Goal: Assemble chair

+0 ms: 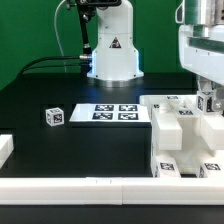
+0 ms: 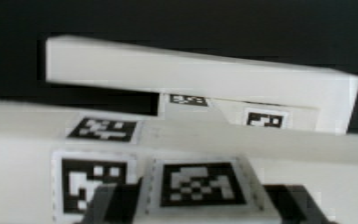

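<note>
The chair is a blocky white stack of tagged parts at the exterior view's right. My gripper hangs over its top right. In the wrist view my gripper has its dark fingers pressed against both sides of a white tagged chair part, so it is shut on that part. Another tagged part lies beside it. A long white panel with small tags stands behind. A loose small white tagged block sits alone on the black table at the exterior view's left.
The marker board lies flat in the middle of the table, just left of the chair. The robot base stands at the back. A low white rail runs along the front edge and another piece along the left.
</note>
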Tool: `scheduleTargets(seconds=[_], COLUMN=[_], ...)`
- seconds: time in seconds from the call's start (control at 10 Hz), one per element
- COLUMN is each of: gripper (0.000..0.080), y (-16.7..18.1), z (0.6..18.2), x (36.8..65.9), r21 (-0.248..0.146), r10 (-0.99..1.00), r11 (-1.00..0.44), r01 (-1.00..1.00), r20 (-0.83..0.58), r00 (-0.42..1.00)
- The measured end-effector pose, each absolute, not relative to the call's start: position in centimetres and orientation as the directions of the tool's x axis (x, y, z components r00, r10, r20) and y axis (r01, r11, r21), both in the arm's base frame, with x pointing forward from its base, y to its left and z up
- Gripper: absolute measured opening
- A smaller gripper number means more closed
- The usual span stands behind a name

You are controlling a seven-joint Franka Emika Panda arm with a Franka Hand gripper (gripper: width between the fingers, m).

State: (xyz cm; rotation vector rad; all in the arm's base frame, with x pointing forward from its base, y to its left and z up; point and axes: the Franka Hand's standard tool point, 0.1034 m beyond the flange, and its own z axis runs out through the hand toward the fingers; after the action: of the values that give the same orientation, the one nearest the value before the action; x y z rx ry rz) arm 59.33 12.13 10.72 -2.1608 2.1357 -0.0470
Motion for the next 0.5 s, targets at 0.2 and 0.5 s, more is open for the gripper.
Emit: scheduleTargets(seconds=[0.2, 0.5], gripper=[0.0264, 0.0264], y=[12.06, 11.87], z=[10.71, 10.69], x=[59.34, 59.39], r21=[-0.081, -0.065], r10=[-0.980, -0.937], r11=[0.179, 0.339], r01=[-0.980, -0.939], r20=[-0.098, -0.114], r00=[-0.171, -0.330])
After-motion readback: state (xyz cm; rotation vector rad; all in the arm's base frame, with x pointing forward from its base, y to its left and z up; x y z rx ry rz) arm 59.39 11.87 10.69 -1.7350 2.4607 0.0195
